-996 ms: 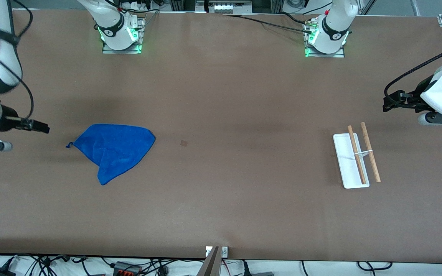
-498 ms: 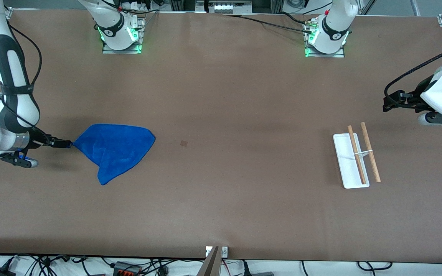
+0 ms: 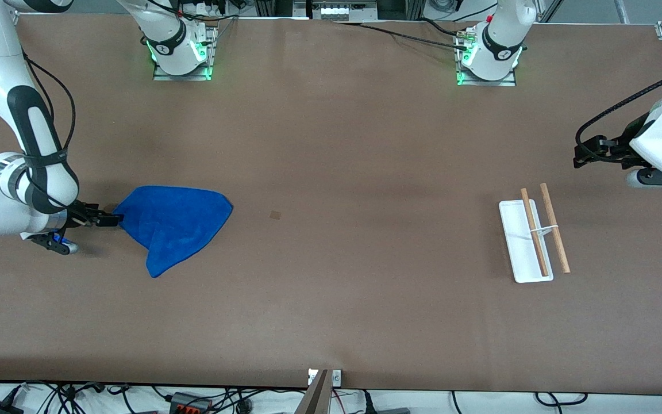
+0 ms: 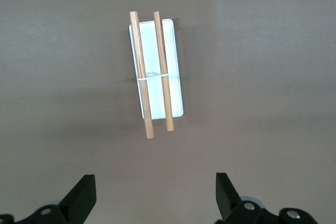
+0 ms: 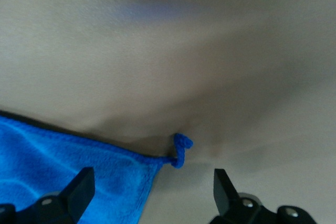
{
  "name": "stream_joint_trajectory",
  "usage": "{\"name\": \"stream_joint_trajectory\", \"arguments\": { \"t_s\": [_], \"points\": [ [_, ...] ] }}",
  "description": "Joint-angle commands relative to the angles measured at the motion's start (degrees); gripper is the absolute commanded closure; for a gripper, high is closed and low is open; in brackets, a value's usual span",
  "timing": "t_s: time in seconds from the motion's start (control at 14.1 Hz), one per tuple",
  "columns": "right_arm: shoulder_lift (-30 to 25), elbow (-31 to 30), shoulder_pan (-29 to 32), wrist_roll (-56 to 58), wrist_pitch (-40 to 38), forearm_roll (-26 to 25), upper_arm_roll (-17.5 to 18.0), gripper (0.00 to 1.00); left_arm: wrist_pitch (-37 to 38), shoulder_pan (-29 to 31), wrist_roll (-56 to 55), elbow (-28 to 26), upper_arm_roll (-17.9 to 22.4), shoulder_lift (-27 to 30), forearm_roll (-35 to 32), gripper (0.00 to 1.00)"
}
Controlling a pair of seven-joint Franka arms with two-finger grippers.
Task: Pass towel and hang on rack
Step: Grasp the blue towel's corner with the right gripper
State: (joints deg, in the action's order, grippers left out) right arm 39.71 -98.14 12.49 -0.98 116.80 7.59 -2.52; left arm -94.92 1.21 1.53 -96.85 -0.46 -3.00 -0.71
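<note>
- The right hand (image 3: 114, 219) is low at the looped corner of the bright royal-blue soft cloth towel (image 3: 173, 224), fingers spread to either side of that corner (image 5: 176, 153), not closed on it.
- The towel lies flat on the brown worktop (image 3: 331, 172) toward the right arm's end.
- The left hand (image 4: 152, 200), fingers wide apart, waits above the white tray-like rack with two light wooden rods (image 3: 533, 233), toward the left arm's end.

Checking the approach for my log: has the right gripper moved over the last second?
Yes. The right gripper has closed in on the towel, now open at its looped corner, towel still lying flat.
</note>
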Motion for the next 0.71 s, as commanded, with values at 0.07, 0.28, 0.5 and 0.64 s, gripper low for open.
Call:
{"name": "stream_joint_trajectory", "arguments": {
  "t_s": [0.07,0.28,0.5,0.64],
  "points": [
    [0.98,0.76,1.13,-0.61,-0.34,0.94,0.59,0.22,0.87,0.28,1.02,0.87,0.02,-0.34,0.71,0.0],
    [0.72,0.93,1.3,-0.43,-1.48,1.02,0.77,0.79,1.05,0.28,0.49,0.78,0.02,-0.34,0.71,0.0],
    [-0.42,1.9,0.95,-0.43,-4.9,1.02,1.03,1.0,1.57,0.28,0.49,0.78,0.02,-0.34,0.71,0.0],
    [-1.04,4.26,0.51,-0.34,-8.5,1.02,1.12,1.0,1.75,0.28,0.49,0.78,0.02,-0.34,0.71,0.0]
  ]
}}
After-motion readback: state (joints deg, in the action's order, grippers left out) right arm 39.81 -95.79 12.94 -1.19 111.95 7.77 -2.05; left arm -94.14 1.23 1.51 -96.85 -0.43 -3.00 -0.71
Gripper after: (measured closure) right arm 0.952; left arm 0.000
